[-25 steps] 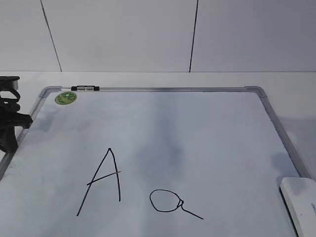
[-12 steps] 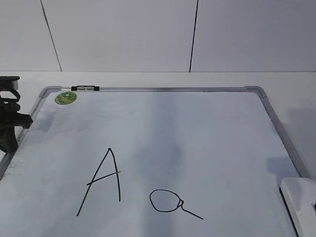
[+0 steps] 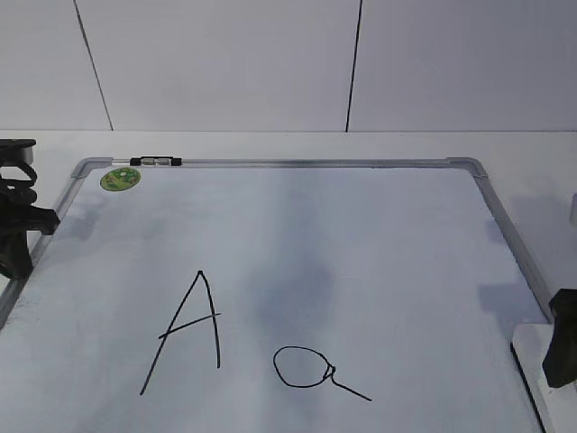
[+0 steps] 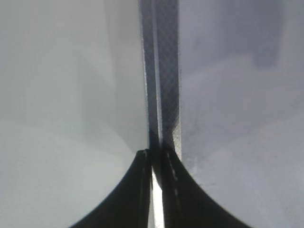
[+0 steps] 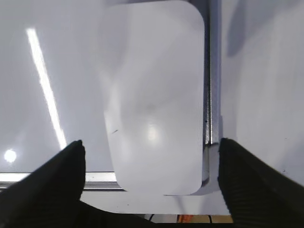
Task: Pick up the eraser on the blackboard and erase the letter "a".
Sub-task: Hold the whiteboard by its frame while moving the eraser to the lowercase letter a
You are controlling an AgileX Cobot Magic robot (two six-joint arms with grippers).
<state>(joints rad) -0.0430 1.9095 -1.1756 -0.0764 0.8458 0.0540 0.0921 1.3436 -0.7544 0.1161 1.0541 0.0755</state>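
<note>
The blackboard (image 3: 361,244) lies flat, a white board with a grey frame. The letter "a" (image 3: 311,368) is drawn near its front edge, right of a capital "A" (image 3: 185,334). The eraser (image 3: 530,359) lies at the board's front right corner, partly hidden by my right gripper (image 3: 563,350). In the right wrist view the eraser (image 5: 152,95) is a white rounded block beside the frame. My right gripper (image 5: 151,156) is open, with one finger on each side of the eraser's near end. My left gripper (image 3: 16,257) rests at the board's left edge, shut and empty (image 4: 156,154).
A round green sticker (image 3: 120,179) and a small black clip (image 3: 155,161) sit at the board's far left corner. The grey frame (image 5: 207,95) runs right beside the eraser. A white wall stands behind the table.
My right gripper has come into the exterior view at the lower right and now covers part of the eraser. The eraser, the board and the left gripper have not moved.
</note>
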